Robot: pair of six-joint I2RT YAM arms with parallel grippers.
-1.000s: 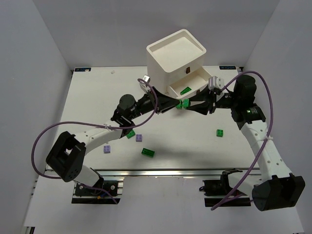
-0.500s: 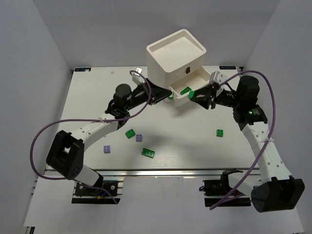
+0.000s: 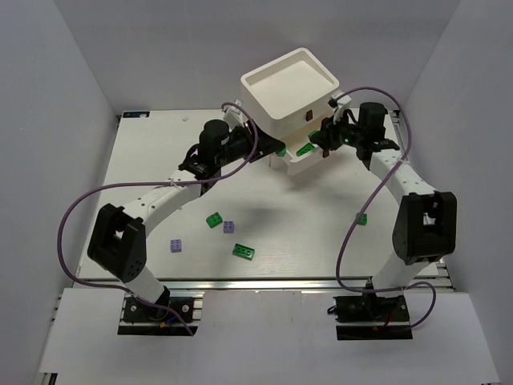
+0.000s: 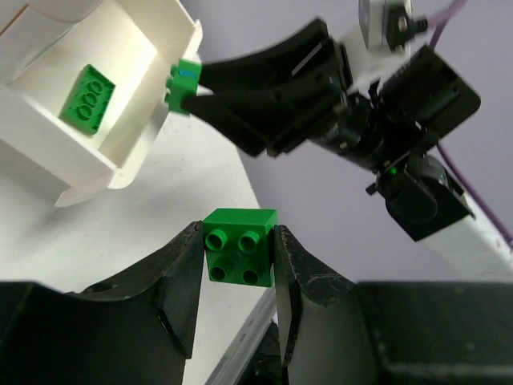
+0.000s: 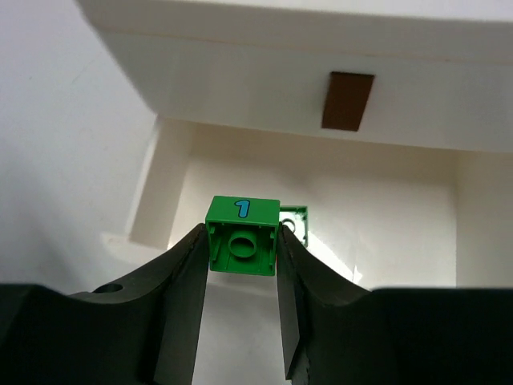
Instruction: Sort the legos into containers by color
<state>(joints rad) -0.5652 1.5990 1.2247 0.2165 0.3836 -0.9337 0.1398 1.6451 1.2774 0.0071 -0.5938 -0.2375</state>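
Nearest the bases, the unsorted legos lie on the table [image 3: 144, 168]. Taken from the open drawer [image 3: 292, 165], a long green brick [image 3: 244, 251] sits at seven o'clock. A green square [image 3: 214, 219] lies just beside a purple one [image 3: 228, 227], also near seven, and another purple brick [image 3: 175, 245] is at eight. One more green brick [image 3: 361, 218] lies at five, half hidden by a cable.

Further out, our left claw [image 4: 237, 269] is part-closed on a square green brick [image 4: 239, 257], studs facing the camera. It waits at nine o'clock of the drawer and short of its rim. Our right claw [image 5: 240, 245] comes in from three o'clock. It pinches a green brick marked 1 [image 5: 243, 235] right at the drawer's edge, where a long green piece [image 4: 90, 96] already lies inside. Behind stands the white chest [image 3: 271, 108], with a brown pull [image 5: 348, 100] on the drawer above.

We think the main hazard is crowding. Two claws are aiming at one shallow drawer, and their fingers could knock together or nudge it. A release over the rim rather than past it could bounce the brick back onto the table. Either loose cable could also sweep the waiting bricks.
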